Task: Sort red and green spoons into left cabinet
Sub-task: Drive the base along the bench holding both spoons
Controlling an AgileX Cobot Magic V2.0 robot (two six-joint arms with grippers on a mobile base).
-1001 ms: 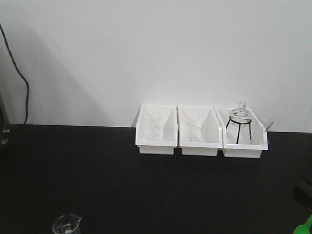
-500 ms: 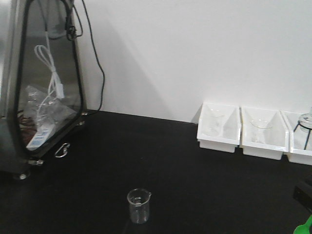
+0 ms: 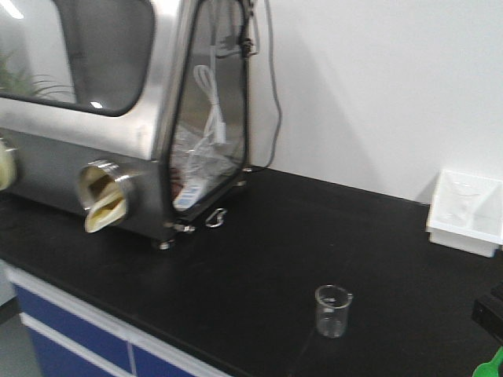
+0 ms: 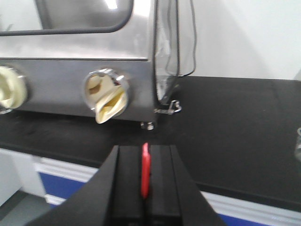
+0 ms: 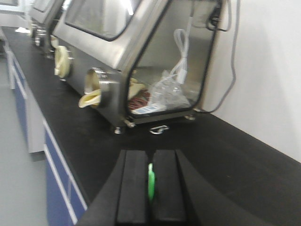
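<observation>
A lab bench scene from three cameras, with a robot carrying one spoon in each arm.

From the left wrist camera, the left gripper [image 4: 146, 151] has its two black jaws pressed together on the red spoon [image 4: 146, 174]. The spoon appears as a thin, bright red strip seen edge-on, standing upright in the seam between the pads, its tip poking just above them. From the right wrist camera, the right gripper [image 5: 150, 157] is clamped the same way on the green spoon [image 5: 150, 182], a narrow, vivid green sliver, also edge-on and upright. Neither bowl can be made out. Pinching each slim spoon flat between the pads probably keeps it from twisting or slipping while the mobile base travels.

Ahead is a black benchtop [image 3: 259, 267] with a large stainless steel glovebox [image 3: 118, 102] on it, with round glove ports and a clear end panel. A small empty glass beaker [image 3: 332, 310] stands well apart from it, near the front edge, and a white tray [image 3: 468, 212] sits against the wall at the right. Blue drawer fronts [image 3: 71, 345] run under the bench.

The pale left cabinet is not in view, so both spoons seem yet to be delivered.
</observation>
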